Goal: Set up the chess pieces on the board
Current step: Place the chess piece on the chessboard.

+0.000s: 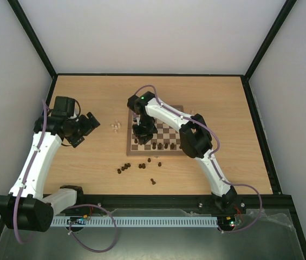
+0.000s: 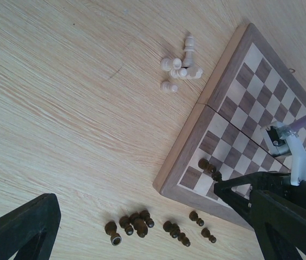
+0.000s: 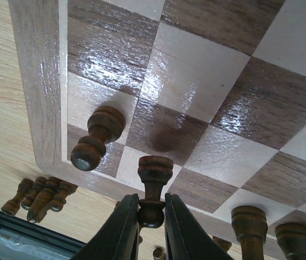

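The board (image 1: pixel 169 128) lies mid-table; it also shows in the left wrist view (image 2: pixel 234 114) and the right wrist view (image 3: pixel 207 103). My right gripper (image 3: pixel 151 212) is shut on the head of a dark brown pawn (image 3: pixel 154 181), held just above a dark square near the board's left front corner (image 1: pixel 143 131). Another dark pawn (image 3: pixel 98 136) stands beside it, and more dark pieces (image 1: pixel 166 145) stand along the front row. Loose dark pieces (image 1: pixel 124 168) lie on the table in front of the board. Pale pieces (image 2: pixel 181 67) lie left of it. My left gripper (image 1: pixel 85 130) is open and empty, well left of the board.
Black frame rails border the table's far edge (image 1: pixel 147 75) and near edge (image 1: pixel 158 199). A white cable strip (image 1: pixel 142 221) runs along the front. The right arm's links (image 1: pixel 193 138) stretch over the board's right half.
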Controlling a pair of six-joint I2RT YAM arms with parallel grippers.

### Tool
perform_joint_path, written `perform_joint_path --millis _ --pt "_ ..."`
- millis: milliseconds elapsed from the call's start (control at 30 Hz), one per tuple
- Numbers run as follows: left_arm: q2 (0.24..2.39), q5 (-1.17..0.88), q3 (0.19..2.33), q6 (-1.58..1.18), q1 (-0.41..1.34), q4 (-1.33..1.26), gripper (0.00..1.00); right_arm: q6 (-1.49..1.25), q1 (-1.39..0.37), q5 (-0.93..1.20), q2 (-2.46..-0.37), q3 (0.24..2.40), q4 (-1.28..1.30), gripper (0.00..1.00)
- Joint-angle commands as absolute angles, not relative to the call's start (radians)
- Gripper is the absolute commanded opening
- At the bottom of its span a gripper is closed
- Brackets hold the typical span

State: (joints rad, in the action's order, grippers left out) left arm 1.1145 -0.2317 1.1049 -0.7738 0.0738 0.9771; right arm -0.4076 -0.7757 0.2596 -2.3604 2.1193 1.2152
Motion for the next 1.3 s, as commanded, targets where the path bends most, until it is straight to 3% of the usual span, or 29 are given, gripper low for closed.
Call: perform_joint_path --millis 0,567,833,1267 --pt "1.119 -0.242 1.095 -0.765 0.078 0.968 0.99 -0.403 -0.776 0.269 -2.395 2.156 1.281 0.14" --pt "1.111 -0.241 1.094 -0.759 0.078 0.972 0.99 -0.406 -0.775 0.225 -2.413 2.195 1.283 0.18" --pt "1.106 -0.236 1.094 -0.759 0.078 0.979 0.99 -0.408 -0.776 0.209 -2.422 2.216 1.283 0.09" --pt "1.106 -0.235 1.083 -0.761 0.078 0.973 0.99 -0.41 -0.776 0.175 -2.43 2.258 1.283 0.08"
